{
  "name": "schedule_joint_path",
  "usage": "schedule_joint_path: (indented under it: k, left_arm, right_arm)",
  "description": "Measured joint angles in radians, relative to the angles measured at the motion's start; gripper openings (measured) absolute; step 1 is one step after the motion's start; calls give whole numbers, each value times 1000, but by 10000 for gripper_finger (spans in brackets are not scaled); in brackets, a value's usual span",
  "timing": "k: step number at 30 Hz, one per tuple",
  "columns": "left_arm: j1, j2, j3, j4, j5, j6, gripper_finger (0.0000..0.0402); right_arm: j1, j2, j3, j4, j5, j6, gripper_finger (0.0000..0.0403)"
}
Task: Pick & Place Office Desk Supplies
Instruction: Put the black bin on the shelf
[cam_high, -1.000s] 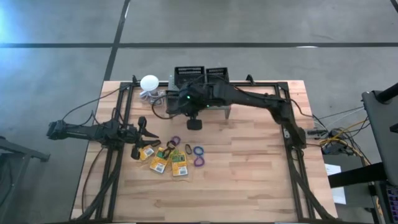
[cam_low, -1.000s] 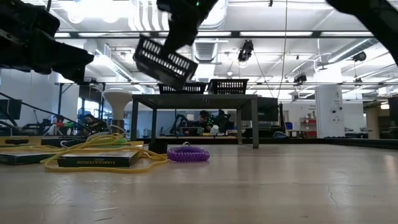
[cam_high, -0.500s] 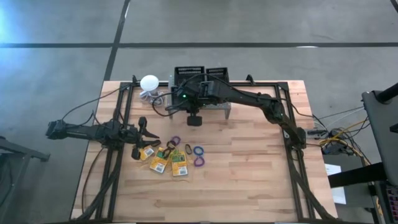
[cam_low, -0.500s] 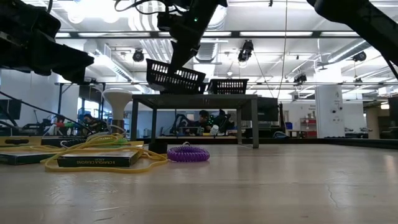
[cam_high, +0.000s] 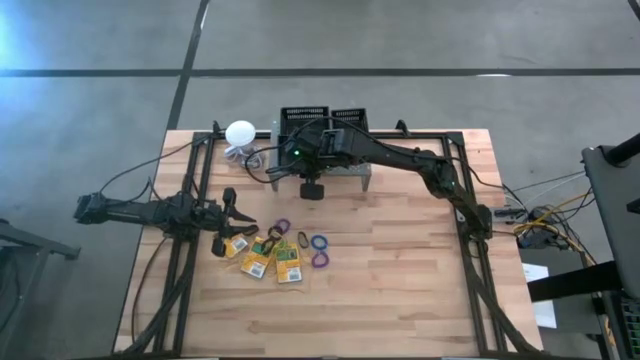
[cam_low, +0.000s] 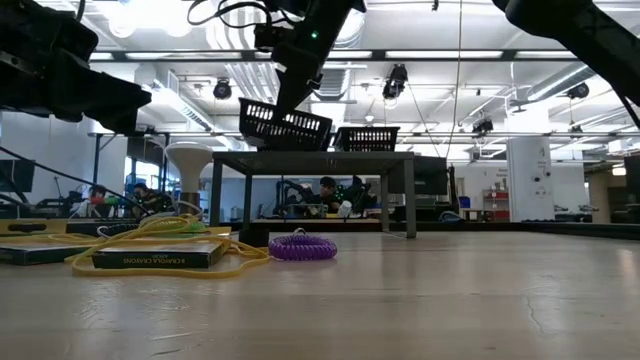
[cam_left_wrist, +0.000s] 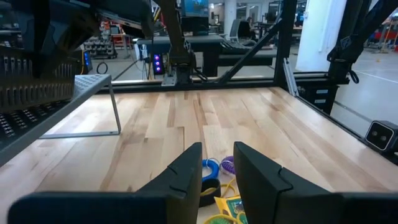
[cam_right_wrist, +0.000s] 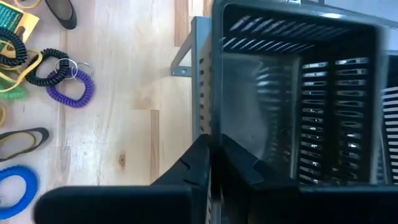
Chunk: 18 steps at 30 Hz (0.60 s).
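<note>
My right gripper (cam_high: 301, 138) is at the table's far middle, shut on a black mesh tray (cam_high: 303, 120) held over the grey perforated stand (cam_low: 312, 155). The tray (cam_low: 285, 125) is slightly tilted, its bottom about level with the stand's top. A second mesh tray (cam_high: 350, 118) stands on the stand beside it. My left gripper (cam_high: 233, 210) hangs open at the left, well above the supplies. Yellow-and-green boxes (cam_high: 288, 262), purple rings (cam_high: 320, 260), a blue ring (cam_high: 320, 242) and tan rubber bands (cam_low: 160, 235) lie flat on the table. My right gripper holds the tray by the top rim of one side wall (cam_right_wrist: 214, 124). The wall is pinched between the two fingers, one finger (cam_right_wrist: 239, 165) inside the tray and one outside. Whether the tray's bottom (cam_low: 290, 143) rests on the stand, I cannot tell.
A white ball-shaped object (cam_high: 240, 132) with a coiled cord sits at the far left by the stand. Black frame rails (cam_high: 190, 250) run along both sides of the table. Bare wood (cam_high: 400, 270) lies right of the supplies.
My right gripper has carried the tray toward the far edge and down. The tray was steeply tilted and higher; now it is nearly level, over the stand's top beside the second tray.
</note>
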Motion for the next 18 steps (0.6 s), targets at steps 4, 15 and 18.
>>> schedule_joint_path:
  k: [4, 15, 18]
  left_arm:
    - [0, 0, 0, 0, 0, 0, 95]
    - [0, 0, 0, 0, 0, 0, 95]
    - [0, 0, 0, 0, 0, 0, 95]
  right_arm:
    - [0, 0, 0, 6, 1, 0, 71]
    - [0, 0, 0, 39, 112, 45, 146]
    - [8, -5, 1, 39, 102, 46, 150]
